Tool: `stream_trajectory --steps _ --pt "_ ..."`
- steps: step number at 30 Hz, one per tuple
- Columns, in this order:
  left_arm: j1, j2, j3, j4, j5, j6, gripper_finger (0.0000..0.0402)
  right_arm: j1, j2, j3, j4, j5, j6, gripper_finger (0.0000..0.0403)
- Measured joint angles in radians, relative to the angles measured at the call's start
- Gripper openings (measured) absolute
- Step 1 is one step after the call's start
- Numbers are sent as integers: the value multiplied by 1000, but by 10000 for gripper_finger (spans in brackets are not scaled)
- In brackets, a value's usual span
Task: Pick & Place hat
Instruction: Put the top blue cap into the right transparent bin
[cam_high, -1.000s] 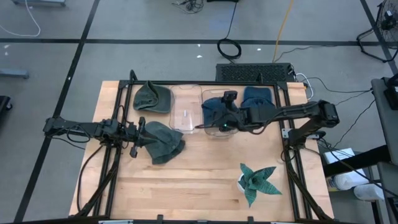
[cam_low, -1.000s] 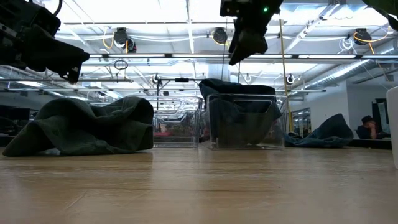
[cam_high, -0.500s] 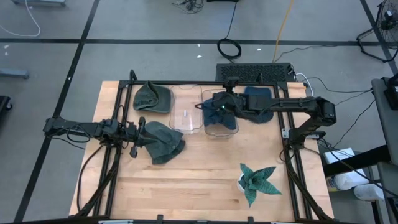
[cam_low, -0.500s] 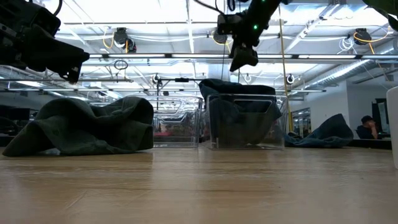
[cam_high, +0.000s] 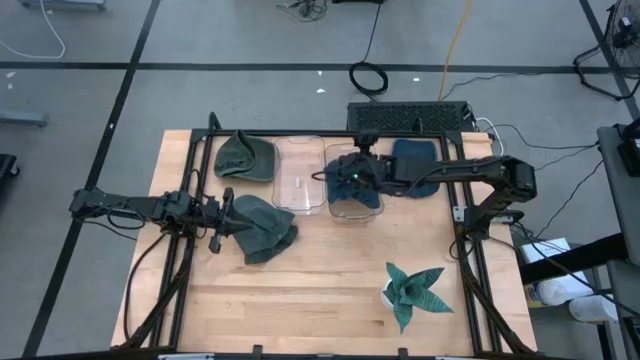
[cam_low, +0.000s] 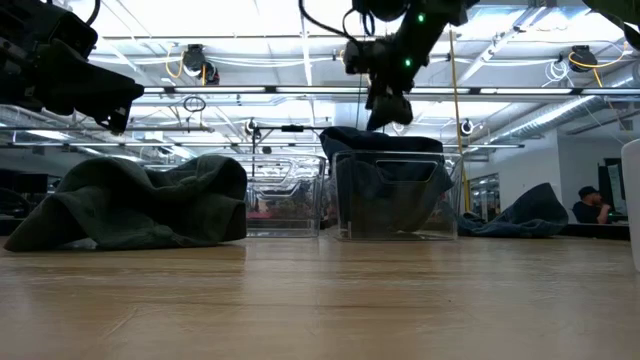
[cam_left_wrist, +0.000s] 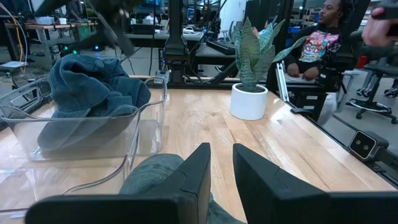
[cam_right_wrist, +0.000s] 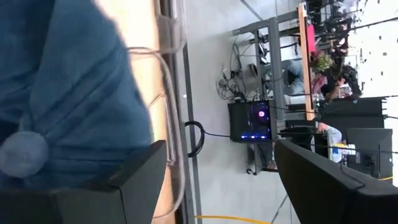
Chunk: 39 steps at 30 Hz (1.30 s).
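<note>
A dark green hat (cam_high: 265, 230) (cam_low: 140, 205) lies crumpled on the table's left half. My left gripper (cam_high: 232, 218) (cam_left_wrist: 221, 155) hovers just left of and above it, fingers open by a narrow gap, touching nothing. A blue hat (cam_high: 358, 185) (cam_low: 385, 150) (cam_left_wrist: 93, 93) sits heaped in a clear bin (cam_high: 352, 213) (cam_low: 440, 200), its top above the rim. My right gripper (cam_high: 345, 178) (cam_low: 385, 110) (cam_right_wrist: 221, 146) hangs over that bin, open wide, clear of the blue hat (cam_right_wrist: 62, 93).
An empty clear bin (cam_high: 298, 185) stands left of the filled one. A second green hat (cam_high: 245, 157) lies at the far left and a second blue hat (cam_high: 415, 160) at the far right. A potted plant (cam_high: 415, 290) stands near the right front. People (cam_left_wrist: 323, 43) sit beyond the table.
My right gripper has moved from the near side of the filled bin toward the table's far edge and now hangs over the blue hat. The hats, the bins and the left arm have stayed put.
</note>
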Motion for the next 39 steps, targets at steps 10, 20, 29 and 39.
stream_trajectory --steps 10,20,29,39 --pt "0 0 0 0 0 0 76 77 -2 -132 31 -25 125 286" --pt "0 0 0 0 0 0 77 94 58 -214 106 -128 194 286" --pt "0 0 0 0 0 0 77 82 93 -214 113 -129 182 286" --pt "0 0 0 0 0 0 77 92 83 -156 124 -100 131 287"
